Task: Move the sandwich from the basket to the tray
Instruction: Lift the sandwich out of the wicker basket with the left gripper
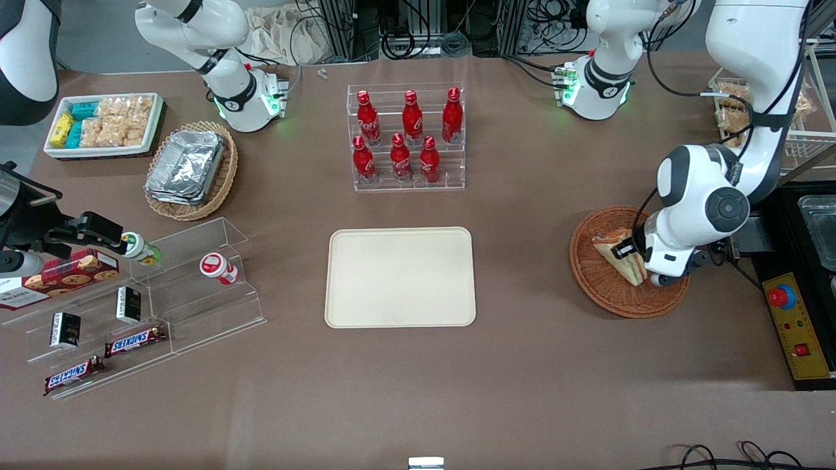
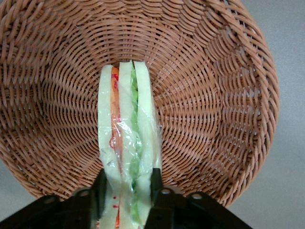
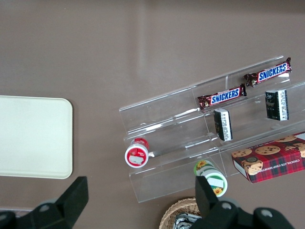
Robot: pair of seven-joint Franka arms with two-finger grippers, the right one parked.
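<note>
Tabletop (image 1: 562, 365) is brown cloth; end effector (image 2: 127, 191) grips sandwich (image 2: 126, 143) in basket (image 2: 214, 95), tray (image 1: 400, 277) well apart.

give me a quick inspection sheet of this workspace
surface: brown table, no spills seen
sandwich: in the basket, standing on edge, clear-wrapped
tray: nothing on it, mid-table
gripper: left arm's, down in the basket, fingers pressed to both sides of the sandwich
clutter: six red bottles on a clear rack; foil containers in a tan basket; white bin of snacks; clear shelf with Snickers bars, a cookie box and small jars
cables: bundles at the table edge farthest from the camera
surroundings: emergency-stop box at the working arm's end
</note>
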